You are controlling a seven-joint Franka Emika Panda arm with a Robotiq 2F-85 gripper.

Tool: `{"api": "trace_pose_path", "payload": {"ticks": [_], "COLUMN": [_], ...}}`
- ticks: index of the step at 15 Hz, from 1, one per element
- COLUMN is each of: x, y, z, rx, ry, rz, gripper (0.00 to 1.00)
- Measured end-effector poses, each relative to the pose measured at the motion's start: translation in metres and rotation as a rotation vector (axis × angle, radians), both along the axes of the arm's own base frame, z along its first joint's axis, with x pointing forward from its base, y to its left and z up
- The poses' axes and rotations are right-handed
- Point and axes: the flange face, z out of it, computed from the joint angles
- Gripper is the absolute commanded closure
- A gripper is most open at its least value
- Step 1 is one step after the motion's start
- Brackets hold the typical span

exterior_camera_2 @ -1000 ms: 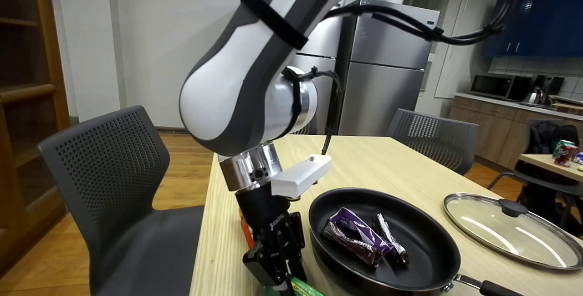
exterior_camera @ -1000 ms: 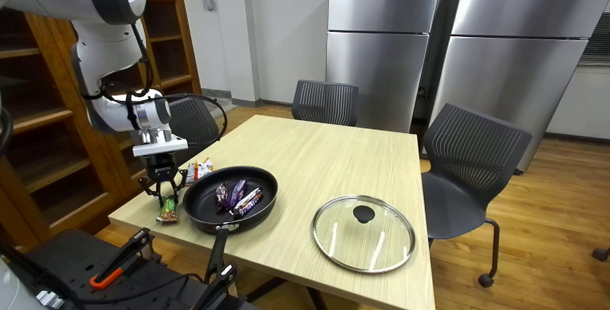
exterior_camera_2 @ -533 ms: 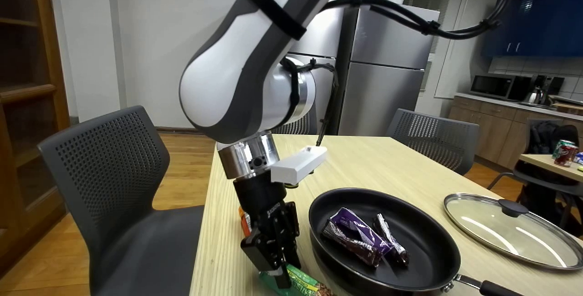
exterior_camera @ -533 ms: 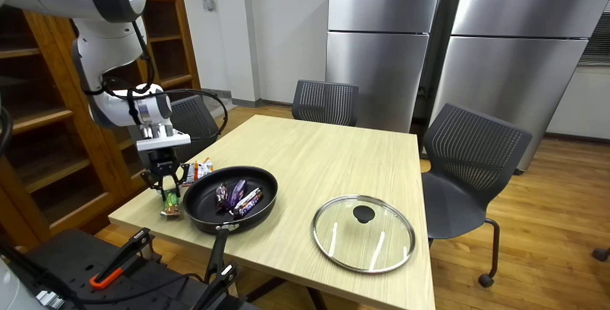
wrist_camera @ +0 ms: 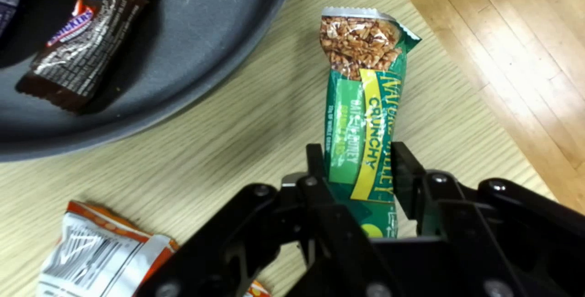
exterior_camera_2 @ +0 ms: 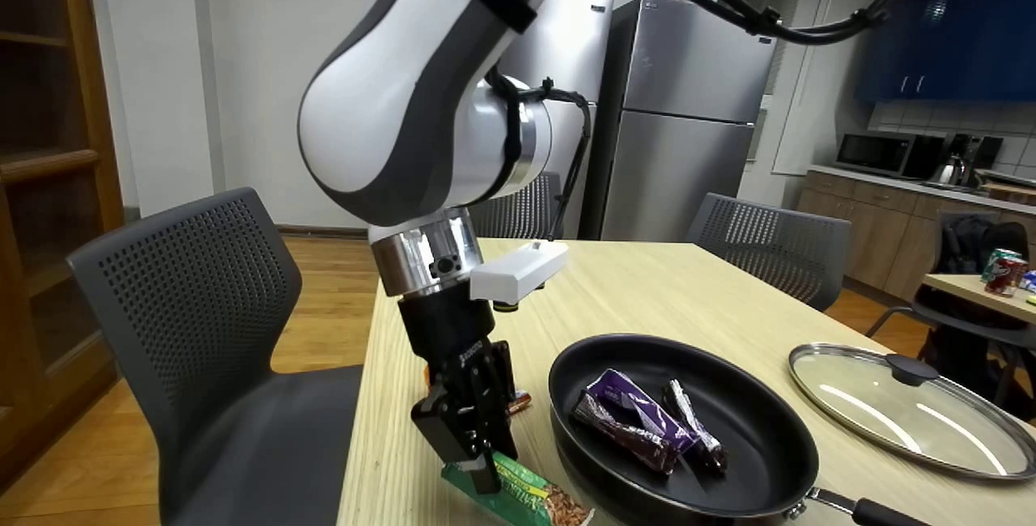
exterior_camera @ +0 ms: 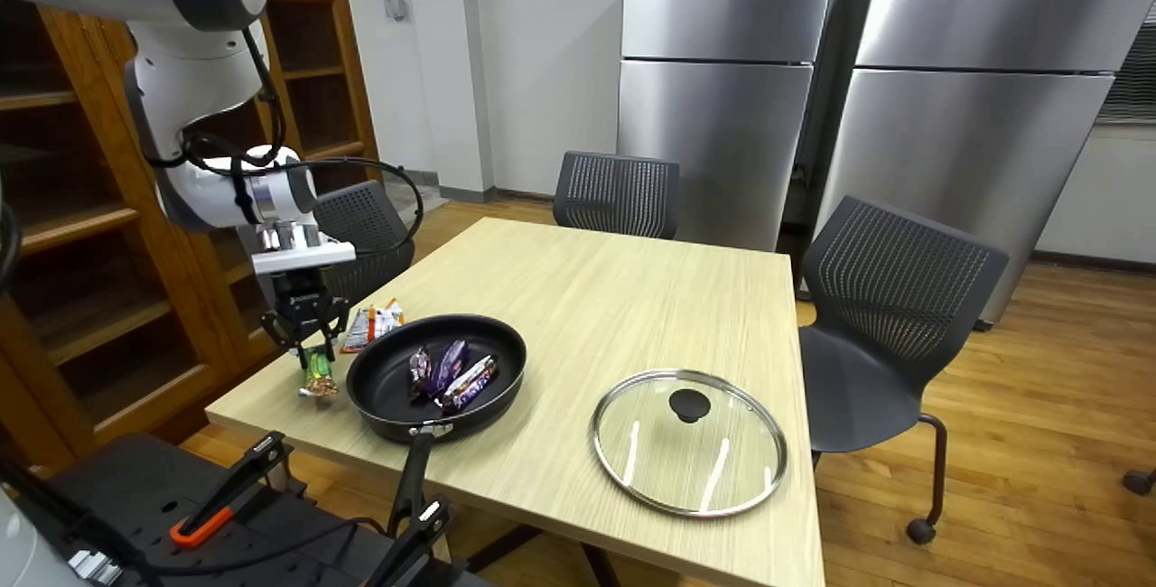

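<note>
Since the earlier frames the gripper (exterior_camera: pixel 317 358) has risen and brought the bar (exterior_camera: pixel 321 379) up with it, while the pan (exterior_camera: pixel 384 384) and lid (exterior_camera: pixel 690 456) have stayed put.

In an exterior view the bar hangs from the jaws above a corner of the table (exterior_camera: pixel 587 298), just beside the pan. The table is pale, with fine, straight wood grain. The pan is round, shallow and matt black, its handle (exterior_camera: pixel 413 479) fixed by a bright metal bracket and reaching past the table's edge. Inside lie three narrow, creased sweets (exterior_camera: pixel 449 368) in shiny purple and brown wrappers. The lid, a clear glass disc with a metal rim and a black knob (exterior_camera: pixel 690 405), lies flat, well apart from the pan. Dark chairs (exterior_camera: pixel 903 298) with perforated backs stand around the table, and smooth, brushed-metal fridges (exterior_camera: pixel 713 163) behind.

In an exterior view the arm (exterior_camera_2: pixel 364 113) shows rounded white shells and grey bands, with a polished collar (exterior_camera_2: pixel 429 251) above the gripper. The bar sits at a slant. Glossy blue cupboards (exterior_camera_2: pixel 931 48) and a boxy microwave (exterior_camera_2: pixel 874 152) are in the background.

In the wrist view the jaws stand partway apart, by the wrapper's width, a finger (wrist_camera: pixel 315 162) against each long side: the bar is gripped. Its glossy green film carries a yellow stripe, a print of rough brown granola and a crimped silvery end. Near the pan lies a crumpled orange and white packet (wrist_camera: pixel 96 253).
</note>
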Motion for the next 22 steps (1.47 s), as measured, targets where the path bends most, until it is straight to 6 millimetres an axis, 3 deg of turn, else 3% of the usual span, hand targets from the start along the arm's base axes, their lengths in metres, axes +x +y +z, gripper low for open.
{"api": "trace_pose_path", "payload": {"ticks": [8, 15, 22], "x": [0.009, 0.010, 0.011], "y": [0.005, 0.005, -0.009], "z": [0.033, 0.048, 0.062], "rx": [0.003, 0.008, 0.024], "ry": [-0.053, -0.078, -0.109], "rz": [0.035, 0.050, 0.038], "gripper": [0.86, 0.86, 0.86]}}
